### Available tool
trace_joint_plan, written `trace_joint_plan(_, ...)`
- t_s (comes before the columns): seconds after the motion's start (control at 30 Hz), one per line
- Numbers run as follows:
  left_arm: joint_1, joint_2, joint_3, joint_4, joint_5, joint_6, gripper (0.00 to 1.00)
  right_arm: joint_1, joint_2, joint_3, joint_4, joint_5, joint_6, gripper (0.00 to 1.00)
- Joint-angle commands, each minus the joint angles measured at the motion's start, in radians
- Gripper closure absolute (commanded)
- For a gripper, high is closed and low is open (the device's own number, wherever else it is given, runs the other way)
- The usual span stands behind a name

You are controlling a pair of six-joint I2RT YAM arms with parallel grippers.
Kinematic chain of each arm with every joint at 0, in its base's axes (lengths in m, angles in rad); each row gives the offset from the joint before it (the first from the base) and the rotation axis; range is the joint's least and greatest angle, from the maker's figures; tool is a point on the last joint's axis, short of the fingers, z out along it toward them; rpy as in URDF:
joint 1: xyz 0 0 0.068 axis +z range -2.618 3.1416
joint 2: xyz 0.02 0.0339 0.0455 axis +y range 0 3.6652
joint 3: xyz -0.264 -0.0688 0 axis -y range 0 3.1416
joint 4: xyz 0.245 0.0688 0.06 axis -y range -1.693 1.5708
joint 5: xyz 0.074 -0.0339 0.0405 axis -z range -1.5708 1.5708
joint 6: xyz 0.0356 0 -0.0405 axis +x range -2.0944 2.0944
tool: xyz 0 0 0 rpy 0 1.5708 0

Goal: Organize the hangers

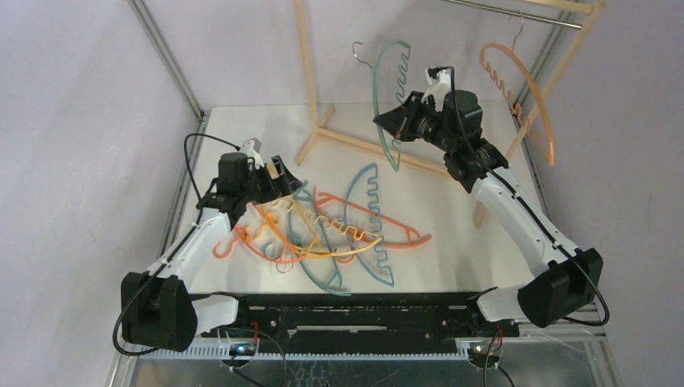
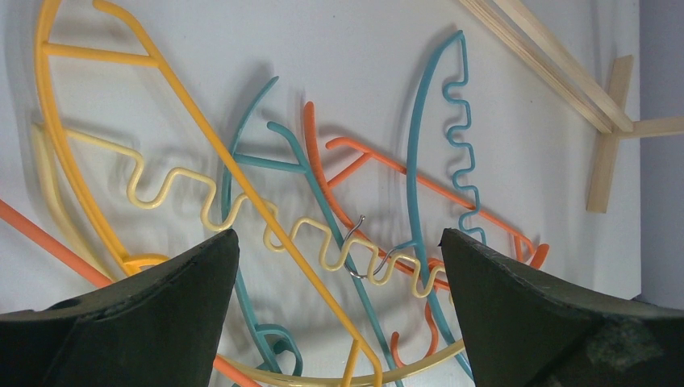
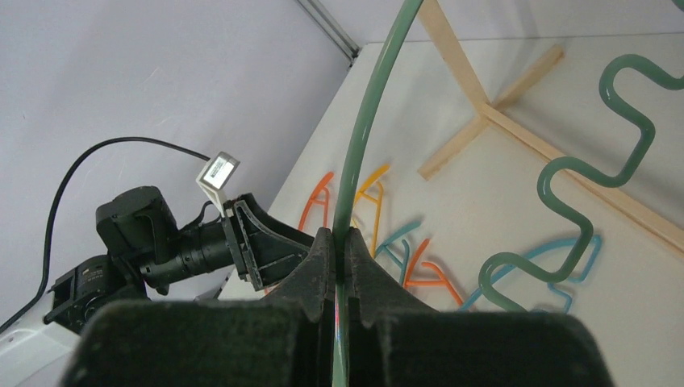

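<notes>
The right gripper (image 3: 340, 242) is clamped on the curved arm of a teal hanger (image 3: 360, 129) and holds it in the air above the far half of the desk (image 1: 468, 258), hook uppermost, close to the wooden rack (image 1: 310, 72). To complete this step well, raise the hook above the metal rod (image 1: 516, 14), keep the hanger plane square to the rod, and lower until the hook seats beside the orange hanger (image 1: 536, 93) hung near the far right corner; release only once the hook bears the weight. The left gripper (image 2: 339, 242) hangs fully open over the tangled pile of hangers (image 1: 339, 230) toward the near left of the desk; separate one hanger there before lifting. The desk surface is white and matte. Pale lilac walls and metal corner posts enclose it.
</notes>
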Motion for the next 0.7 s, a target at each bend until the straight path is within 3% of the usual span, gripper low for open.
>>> trace_joint_plan(0.0,0.004,-0.034,-0.008,0.02,-0.008,0.024,0.0,-0.003,-0.073,0.022,0.105,-0.018,-0.02,1.0)
trace_joint_plan(0.27,0.005,-0.016,0.01,0.021,-0.004,0.024,0.0,-0.01,-0.035,0.091,0.144,-0.127,0.012,1.0)
trace_joint_plan(0.67,0.004,-0.015,-0.014,0.027,-0.007,0.025,0.0,-0.076,0.031,0.225,0.221,-0.072,0.046,1.0)
